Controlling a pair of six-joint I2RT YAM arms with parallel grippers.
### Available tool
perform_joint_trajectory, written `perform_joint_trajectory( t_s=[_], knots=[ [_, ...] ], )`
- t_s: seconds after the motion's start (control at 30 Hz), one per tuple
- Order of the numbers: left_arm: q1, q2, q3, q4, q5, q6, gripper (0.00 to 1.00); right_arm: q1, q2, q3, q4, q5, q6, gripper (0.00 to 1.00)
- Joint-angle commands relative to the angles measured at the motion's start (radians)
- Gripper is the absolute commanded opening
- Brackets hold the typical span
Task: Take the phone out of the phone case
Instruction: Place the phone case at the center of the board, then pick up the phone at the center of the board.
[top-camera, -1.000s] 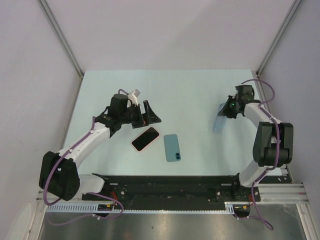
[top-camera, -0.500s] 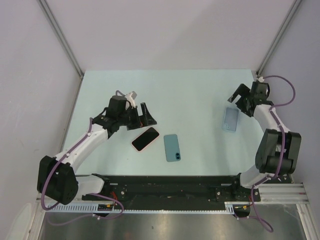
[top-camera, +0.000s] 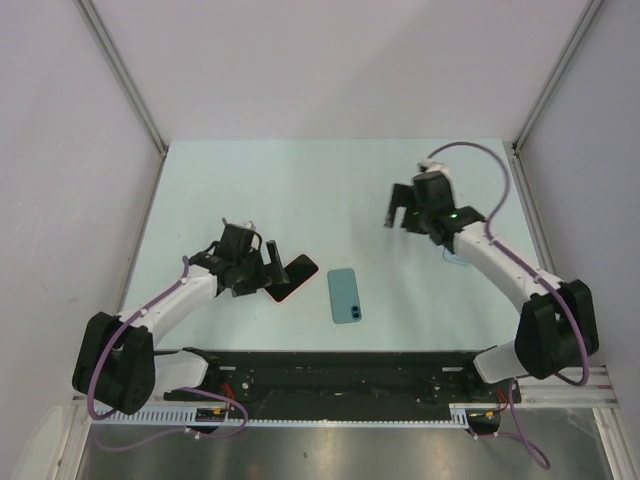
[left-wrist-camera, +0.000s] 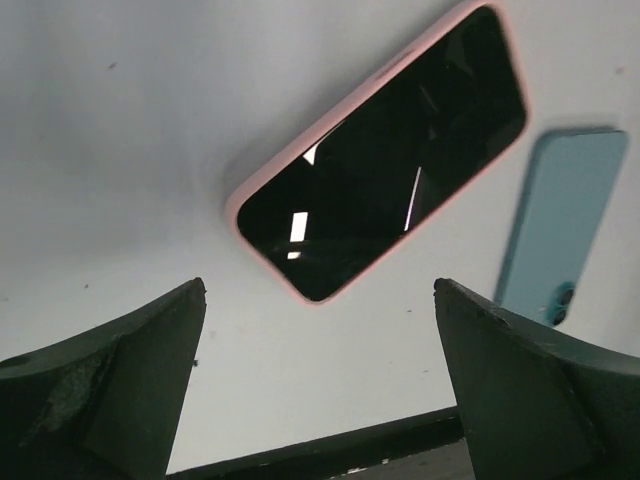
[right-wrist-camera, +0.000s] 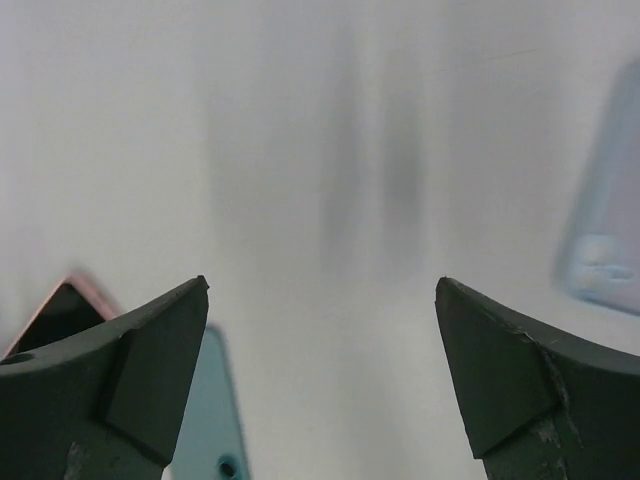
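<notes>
Left claw (top-camera: 272, 268) and right claw (top-camera: 402, 212) wide and empty, I judge the pink-cased phone (left-wrist-camera: 380, 150) comes next: pinch its edges.

Standing here, I can read nothing at all: no lettering, brand, number or sign shows on the dark screen of the pink-cased phone (left-wrist-camera: 380, 150), on the back of the teal phone (top-camera: 344, 295), or on the counter (top-camera: 330, 180).
</notes>
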Motion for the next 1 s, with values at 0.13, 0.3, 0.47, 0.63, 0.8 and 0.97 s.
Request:
perform_joint_trajectory(
  t_s=[0.13, 0.3, 0.47, 0.63, 0.8, 0.97],
  knots=[
    [0.039, -0.023, 0.015, -0.033, -0.126, -0.053, 1.0, 0.456, 0.195, -0.01, 0.186, -0.244, 0.151, 1.0],
    [0.165, -0.017, 0.032, -0.02, -0.032, -0.02, 1.0, 0.64, 0.3, -0.01, 0.307, -0.401, 0.237, 1.0],
    [0.193, 0.035, 0.063, 0.004, 0.031, -0.01, 1.0, 0.7, 0.406, -0.01, 0.319, -0.428, 0.26, 1.0],
    [0.193, 0.141, 0.081, 0.061, 0.092, -0.01, 1.0, 0.666, 0.432, -0.008, 0.159, -0.245, 0.236, 1.0],
    [0.187, 0.215, 0.074, 0.101, 0.144, -0.003, 1.0, 0.617, 0.4, -0.011, 0.092, -0.184, 0.205, 1.0],
    [0.182, 0.227, 0.011, 0.19, 0.279, -0.019, 0.99, 0.589, 0.41, -0.011, 0.141, -0.21, 0.234, 1.0]
  ],
)
